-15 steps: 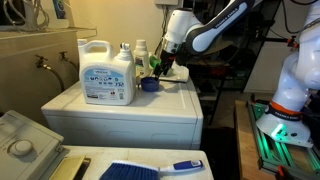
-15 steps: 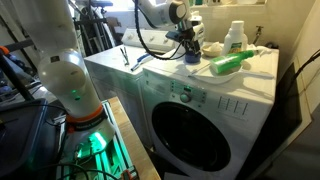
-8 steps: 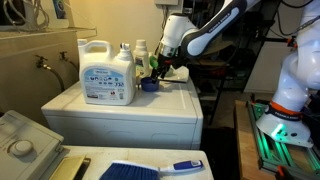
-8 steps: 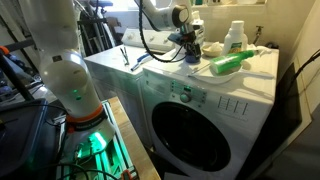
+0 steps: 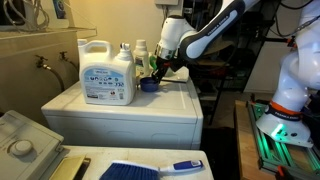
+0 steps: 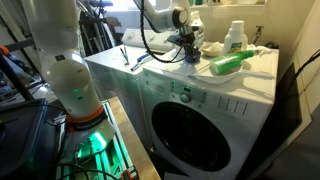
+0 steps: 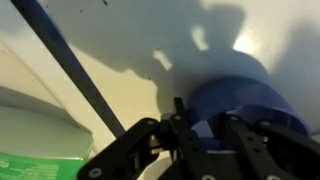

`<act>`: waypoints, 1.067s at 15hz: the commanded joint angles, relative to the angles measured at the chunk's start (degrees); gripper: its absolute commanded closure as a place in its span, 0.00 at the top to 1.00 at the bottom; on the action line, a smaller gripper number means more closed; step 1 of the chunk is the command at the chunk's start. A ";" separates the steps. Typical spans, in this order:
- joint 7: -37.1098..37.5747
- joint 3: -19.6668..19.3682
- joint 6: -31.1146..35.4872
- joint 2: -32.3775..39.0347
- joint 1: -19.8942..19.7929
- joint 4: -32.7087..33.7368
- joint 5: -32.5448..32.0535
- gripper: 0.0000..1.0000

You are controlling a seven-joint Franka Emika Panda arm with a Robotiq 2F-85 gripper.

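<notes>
A small blue cup [image 5: 148,85] [image 6: 190,58] stands on the white washing machine top [image 5: 130,108] [image 6: 160,72], beside a large white detergent jug [image 5: 107,74]. My gripper [image 5: 155,73] [image 6: 187,48] is lowered onto the cup. In the wrist view the gripper [image 7: 208,132] has its jaws narrowed astride the wall of the cup [image 7: 250,98], one finger inside and one outside. The fingers hide whether the pads press on the wall.
Small bottles [image 5: 140,52] stand behind the cup. A green bottle [image 6: 228,64] lies on the lid next to a white bottle [image 6: 235,37]. A dark strip [image 7: 75,65] crosses the lid. A blue brush [image 5: 150,169] lies on a lower surface in front.
The jaws have drawn in from wide open to narrow around the cup's wall. The arm has moved down and slightly sideways.
</notes>
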 commanded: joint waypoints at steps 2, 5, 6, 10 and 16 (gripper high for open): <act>3.20 -1.78 -6.52 -1.59 3.68 0.77 -7.77 0.00; 6.35 -1.23 -14.09 -3.92 5.72 1.77 -16.37 0.01; 7.16 -0.66 -16.66 -4.46 6.08 2.12 -19.21 0.00; 10.42 2.66 -26.86 -5.71 7.29 2.11 -30.92 0.01; 11.28 5.55 -28.36 -4.75 5.94 3.42 -33.51 0.06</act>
